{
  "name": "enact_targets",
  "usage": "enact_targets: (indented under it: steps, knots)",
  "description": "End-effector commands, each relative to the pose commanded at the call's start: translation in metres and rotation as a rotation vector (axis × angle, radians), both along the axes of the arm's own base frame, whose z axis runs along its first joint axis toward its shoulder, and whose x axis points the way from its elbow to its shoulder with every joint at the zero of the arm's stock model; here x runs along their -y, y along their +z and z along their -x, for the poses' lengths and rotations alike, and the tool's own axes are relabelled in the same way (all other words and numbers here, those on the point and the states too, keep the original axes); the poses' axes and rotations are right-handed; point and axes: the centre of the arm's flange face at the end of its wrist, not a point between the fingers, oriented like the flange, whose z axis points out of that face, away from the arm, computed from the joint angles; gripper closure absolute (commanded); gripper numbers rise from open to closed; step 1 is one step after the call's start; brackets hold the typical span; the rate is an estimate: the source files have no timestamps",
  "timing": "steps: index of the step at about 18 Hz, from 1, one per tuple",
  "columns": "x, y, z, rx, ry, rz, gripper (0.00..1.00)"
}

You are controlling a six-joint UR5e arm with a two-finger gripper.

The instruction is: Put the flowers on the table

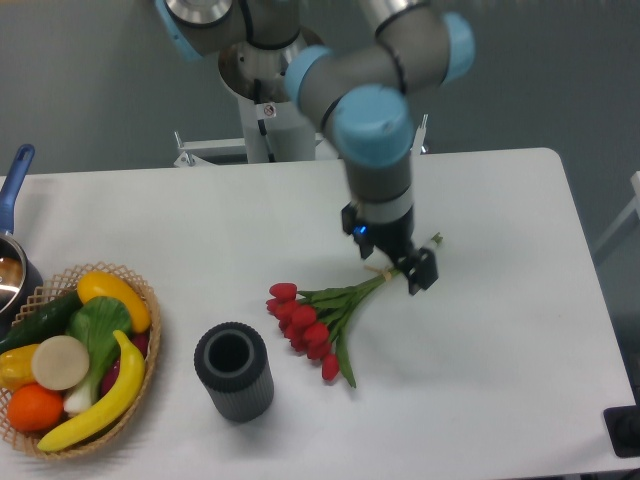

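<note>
One view covered the whole scene: a white table (500, 200) with rounded corners stood before a plain grey-green wall, with the arm's base mounted at the far edge. The flowers (315, 318) lay flat on the table near its middle, their long axis running diagonally, red heads pointing near-left and the green stem ends pointing far-right. The tool (395, 262) hung over the stem end of the bunch, to the far right of the blooms; its fingers looked spread and clear of the stems, so it seemed released, though the angle left this uncertain. A dark ribbed cylinder (234, 371) stood upright just to the near left of the red heads. A woven basket (150, 345) of fruit and vegetables sat at the left edge, with a blue-handled pot (14, 200) beyond it.
</note>
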Motion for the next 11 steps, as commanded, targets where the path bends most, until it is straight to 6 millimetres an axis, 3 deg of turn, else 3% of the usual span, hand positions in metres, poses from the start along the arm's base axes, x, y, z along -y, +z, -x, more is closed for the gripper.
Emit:
enact_targets:
  steps: [3, 11]
  knots:
    - [0.027, 0.023, 0.005, 0.009, -0.059, -0.044, 0.00]
    - [0.093, 0.046, 0.024, 0.041, -0.137, -0.089, 0.00]
